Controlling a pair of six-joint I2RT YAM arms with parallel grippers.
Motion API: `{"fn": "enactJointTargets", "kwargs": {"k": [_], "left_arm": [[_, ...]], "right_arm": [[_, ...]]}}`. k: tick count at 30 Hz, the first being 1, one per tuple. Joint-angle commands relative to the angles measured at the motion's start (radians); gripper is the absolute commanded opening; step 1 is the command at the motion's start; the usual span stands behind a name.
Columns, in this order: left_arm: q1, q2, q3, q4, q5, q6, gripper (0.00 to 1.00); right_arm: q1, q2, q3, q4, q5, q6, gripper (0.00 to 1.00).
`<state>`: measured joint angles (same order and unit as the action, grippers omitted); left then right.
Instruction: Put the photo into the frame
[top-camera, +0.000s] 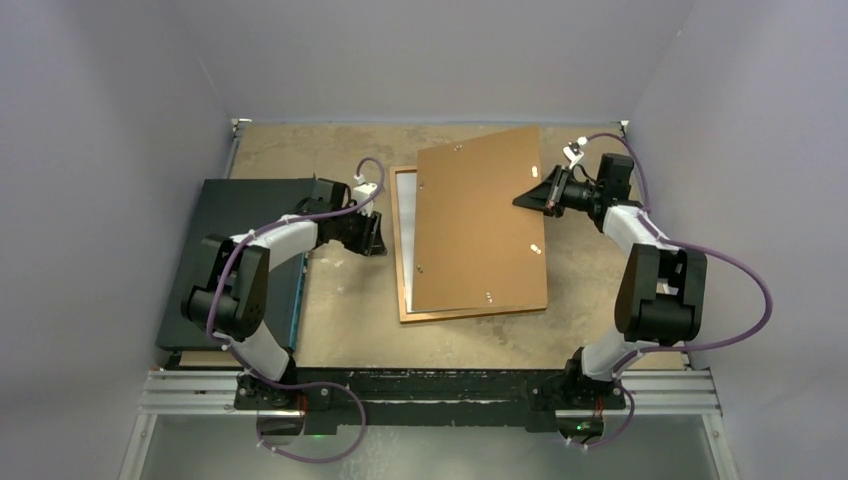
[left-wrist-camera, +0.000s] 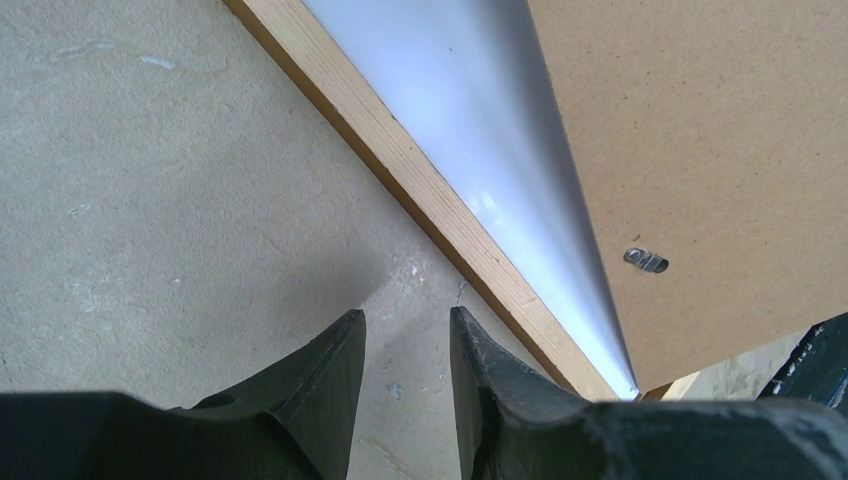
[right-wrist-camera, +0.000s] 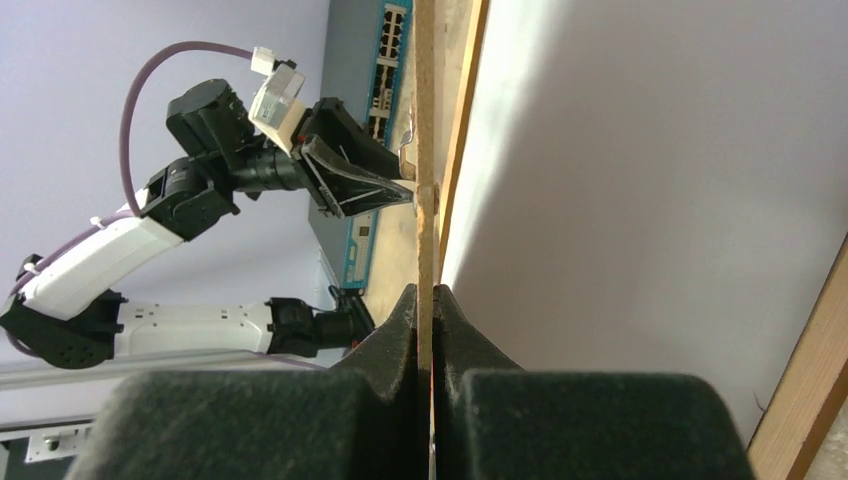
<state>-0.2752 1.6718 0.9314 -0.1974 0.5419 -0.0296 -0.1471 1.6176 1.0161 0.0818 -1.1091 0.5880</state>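
The frame (top-camera: 399, 262) lies flat mid-table, a thin orange-brown wooden rectangle, also shown in the left wrist view (left-wrist-camera: 420, 190) and the right wrist view (right-wrist-camera: 800, 380). A white glossy surface (left-wrist-camera: 500, 130) fills it; the photo's printed side is out of view. A plain brown backing board (top-camera: 480, 230) is tilted over the frame, its right edge raised. My right gripper (right-wrist-camera: 428, 292) is shut on that edge (right-wrist-camera: 426, 150). My left gripper (left-wrist-camera: 405, 318) stands open just left of the frame's left rail, low over the table, with nothing between its fingers.
A dark flat box (top-camera: 235, 250) with ports on its side lies at the left, under my left arm. Grey walls close in the table on three sides. Small metal tabs (left-wrist-camera: 646, 261) sit on the board's back.
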Motion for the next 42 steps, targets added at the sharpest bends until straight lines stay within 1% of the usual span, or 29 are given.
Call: {"fn": "enactJointTargets", "kwargs": {"k": [1,13,28,35,42], "left_arm": [[0.001,0.001,0.003,0.034,0.0,0.013,0.35],[0.001,0.003,0.004,0.036,0.001,0.013,0.3],[-0.017,0.061,-0.01,0.102,-0.041,0.016,0.28],[-0.018,0.083,-0.01,0.145,-0.061,-0.008,0.27],[-0.019,0.109,0.011,0.143,-0.093,0.0,0.26]], "right_arm": [[-0.001,-0.008,0.044,0.022,-0.035,-0.011,0.0],[0.04,0.056,0.071,0.021,-0.022,-0.033,0.0],[0.07,0.143,0.066,0.049,-0.006,-0.023,0.0],[0.11,0.228,0.139,-0.074,0.029,-0.113,0.0],[0.125,0.275,0.179,-0.081,0.041,-0.118,0.0]]}}
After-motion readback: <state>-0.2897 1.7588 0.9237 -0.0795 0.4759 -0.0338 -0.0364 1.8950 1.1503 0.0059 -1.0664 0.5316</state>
